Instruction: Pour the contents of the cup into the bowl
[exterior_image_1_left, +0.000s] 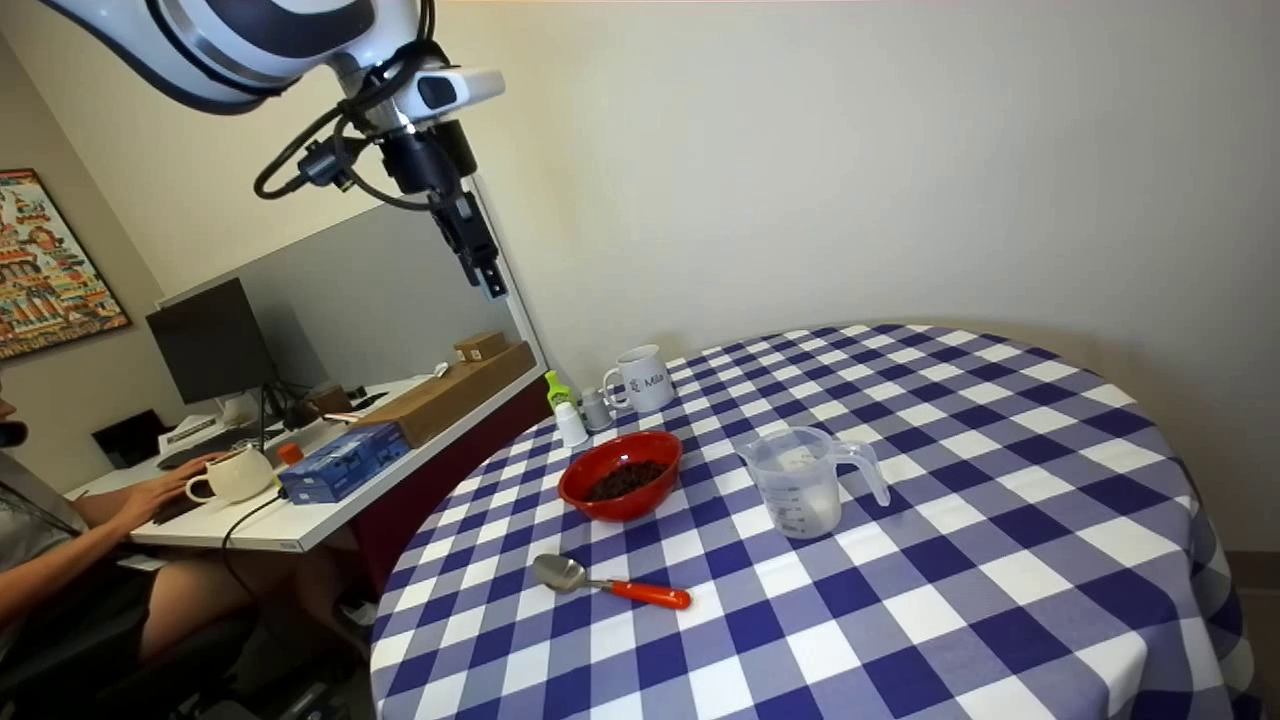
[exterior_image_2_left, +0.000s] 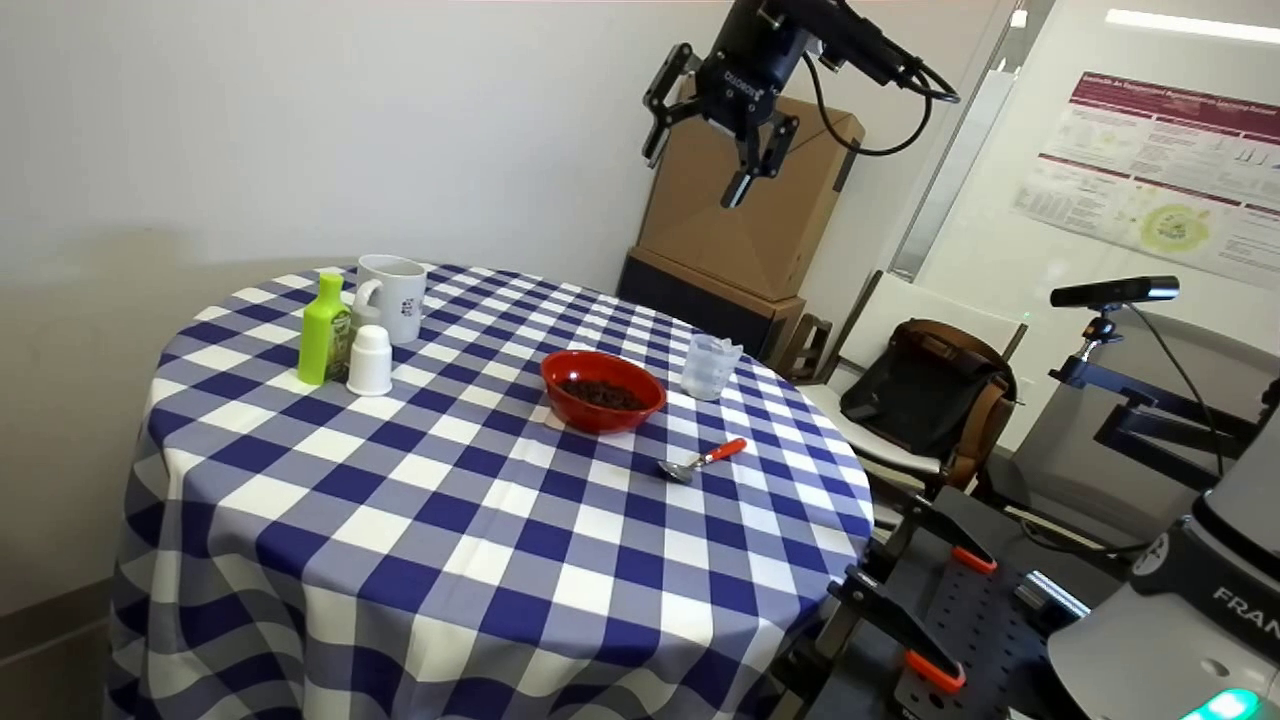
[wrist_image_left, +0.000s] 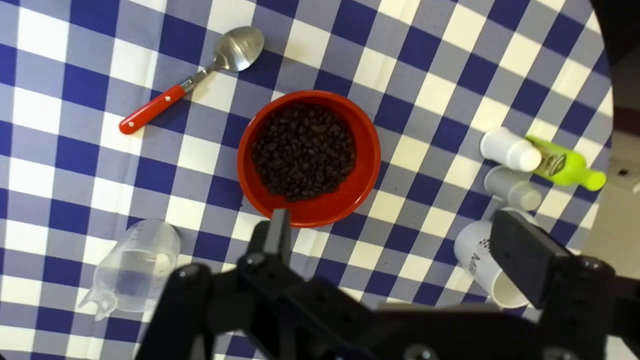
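Observation:
The cup (exterior_image_1_left: 797, 485) is a clear plastic measuring cup with a spout and a handle, upright on the checked cloth. It also shows in an exterior view (exterior_image_2_left: 709, 367) and in the wrist view (wrist_image_left: 137, 270); no contents are visible in it. The round red bowl (exterior_image_1_left: 620, 505) holds dark beans and stands beside the cup, apart from it; it also shows in an exterior view (exterior_image_2_left: 605, 420) and in the wrist view (wrist_image_left: 367, 165). My gripper (exterior_image_2_left: 694, 178) is open and empty, high above the table. Its two fingers are spread wide in the wrist view (wrist_image_left: 395, 230).
A metal spoon (exterior_image_1_left: 648, 595) with a red-orange handle lies near the bowl. A white mug (exterior_image_1_left: 645, 380), a green bottle (exterior_image_2_left: 322, 330), a white shaker (exterior_image_2_left: 371, 362) and a grey shaker (exterior_image_1_left: 596, 409) stand on the bowl's other side. A desk (exterior_image_1_left: 290, 525) adjoins the table (exterior_image_1_left: 960, 650).

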